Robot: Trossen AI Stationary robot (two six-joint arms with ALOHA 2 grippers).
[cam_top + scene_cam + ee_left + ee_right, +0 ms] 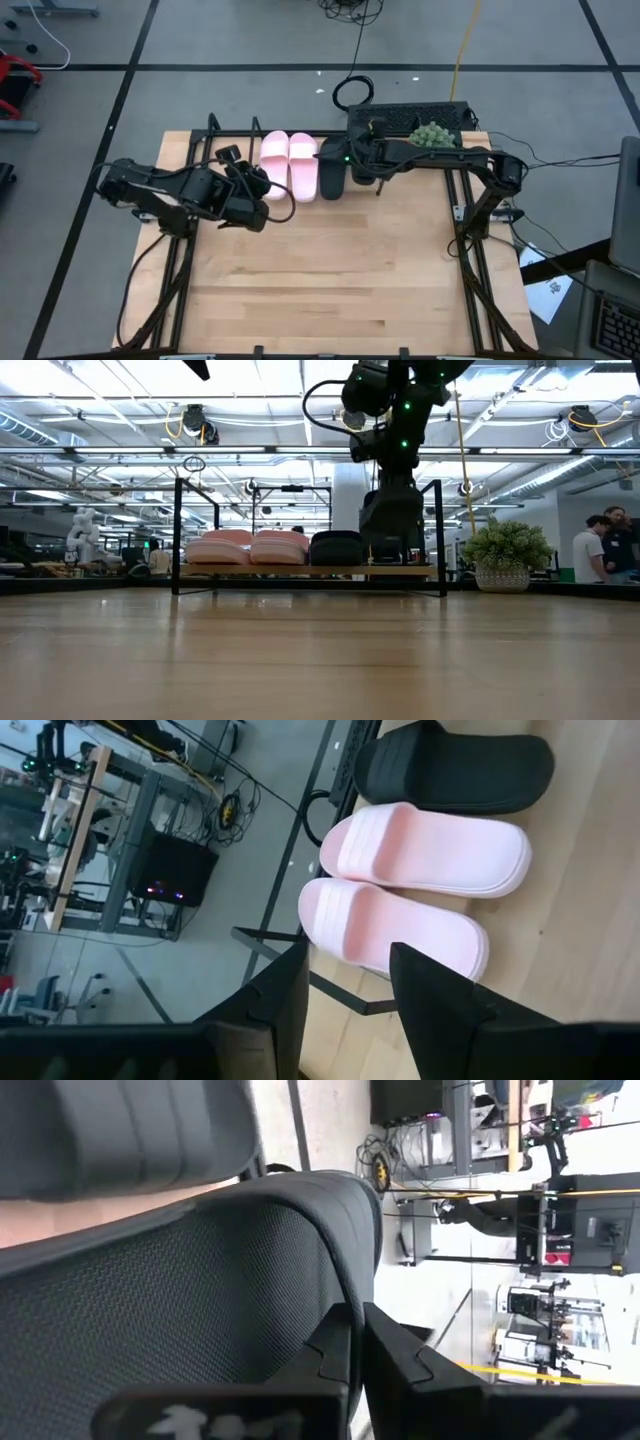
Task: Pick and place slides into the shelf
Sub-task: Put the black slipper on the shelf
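Observation:
The shelf (300, 571) stands at the table's far edge. Two pale pink slides (289, 163) and one black slide (333, 172) lie side by side on its board; they also show in the left wrist view (420, 860). My right gripper (355, 1345) stands over the shelf's right part, shut on the second black slide (200, 1290), next to the first black slide (140, 1130). My left gripper (350, 1010) is open and empty, just in front of the pink slides on the table's left side. My right gripper pinches the second black slide by a thin curved edge of its strap (345, 1295) between the two fingers. In the low view the arm comes down from above over the shelf board. The gripper hides whether the slide's sole rests on the board.
A potted green plant (432, 133) and a black mat (400, 115) sit behind the shelf's right end. The black table frame rails (468, 215) run along both sides. Bare wooden tabletop (330, 270) lies on the near side. People stand far off in the room (605, 545).

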